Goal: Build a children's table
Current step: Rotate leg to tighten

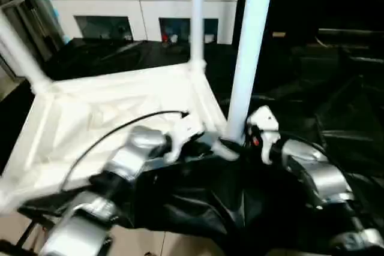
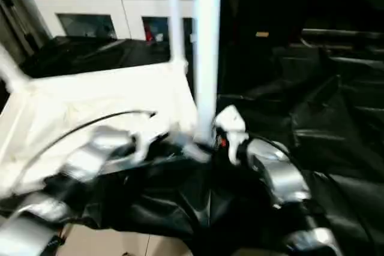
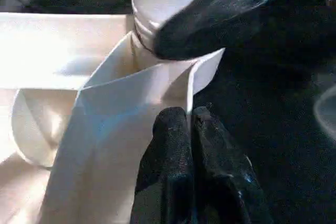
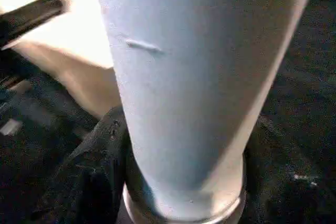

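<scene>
The left gripper has its two black fingers pressed together, their tips right at the thin rim of the tabletop beside the near corner socket; whether a sliver of that rim is pinched between them I cannot tell. The right gripper stands with its fingers on either side of the base of the near leg, close around the tube just above the socket; whether they press on it or only flank it cannot be told.

The tabletop lies upside down on a black-covered surface, ribbed side up. The near leg stands upright in its corner socket. A second leg rises from the far corner, and a third leans out from the far left corner.

As I judge it, three legs are in place, the near one perhaps still being seated. The fourth corner, near left, lies at the left edge of the picture, so its state is unclear. Behind stands a white cabinet.
</scene>
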